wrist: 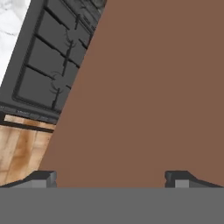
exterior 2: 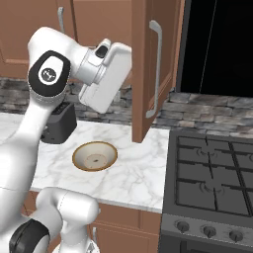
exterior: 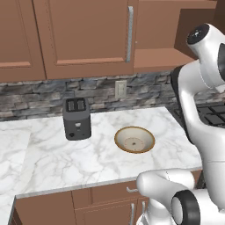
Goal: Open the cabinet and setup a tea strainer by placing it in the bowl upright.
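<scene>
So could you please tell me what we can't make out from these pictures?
- Tea strainer: not seen; the cabinet's inside is hidden by the open door in the right base view.
- Gripper: the hand view is cut off low, showing fingers wide apart by the brown panel.
- Bowl: centre marks too small.

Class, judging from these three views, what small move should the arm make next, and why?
Probably push the right cabinet door wider. It stands only partly swung out, its brown face close before the open hand, and the bowl on the counter holds nothing.
</scene>
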### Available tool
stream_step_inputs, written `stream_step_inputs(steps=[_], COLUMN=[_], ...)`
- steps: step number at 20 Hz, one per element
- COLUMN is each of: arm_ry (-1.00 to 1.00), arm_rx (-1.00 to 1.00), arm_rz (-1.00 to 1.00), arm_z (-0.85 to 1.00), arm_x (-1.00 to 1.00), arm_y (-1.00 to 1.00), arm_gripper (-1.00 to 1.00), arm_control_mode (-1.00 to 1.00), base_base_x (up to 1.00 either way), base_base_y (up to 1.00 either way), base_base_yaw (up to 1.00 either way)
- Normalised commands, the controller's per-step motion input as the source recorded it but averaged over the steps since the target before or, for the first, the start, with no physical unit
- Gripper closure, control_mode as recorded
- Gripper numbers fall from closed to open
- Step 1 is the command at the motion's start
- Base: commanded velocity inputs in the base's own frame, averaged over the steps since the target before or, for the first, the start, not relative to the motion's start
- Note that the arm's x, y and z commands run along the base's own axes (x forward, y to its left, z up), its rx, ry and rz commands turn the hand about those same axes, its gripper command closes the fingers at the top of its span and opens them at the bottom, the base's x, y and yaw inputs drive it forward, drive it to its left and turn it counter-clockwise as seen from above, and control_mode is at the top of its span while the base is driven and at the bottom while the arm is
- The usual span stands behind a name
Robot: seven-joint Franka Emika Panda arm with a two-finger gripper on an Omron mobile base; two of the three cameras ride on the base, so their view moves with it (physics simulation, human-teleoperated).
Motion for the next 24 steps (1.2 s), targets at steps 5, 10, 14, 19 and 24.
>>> stream_step_inputs(steps=[5,10,14,19,24], arm_ry=[-0.17,-0.20,-0.13,-0.07,-0.08], arm_rx=[0.01,0.08,0.41,0.65,0.59], arm_rz=[0.01,0.00,-0.03,-0.09,-0.12], arm_z=[0.00,0.00,-0.37,-0.48,-0.27], arm_x=[0.00,0.00,0.00,0.00,0.00], arm_y=[0.42,0.79,0.77,0.66,0.60], arm_gripper=[-1.00,-1.00,-1.00,-1.00,-1.00], arm_control_mode=[-1.00,-1.00,-1.00,-1.00,-1.00], base_base_x=[0.00,0.00,0.00,0.00,0.00], base_base_y=[0.00,0.00,0.00,0.00,0.00], base_base_yaw=[0.00,0.00,0.00,0.00,0.00])
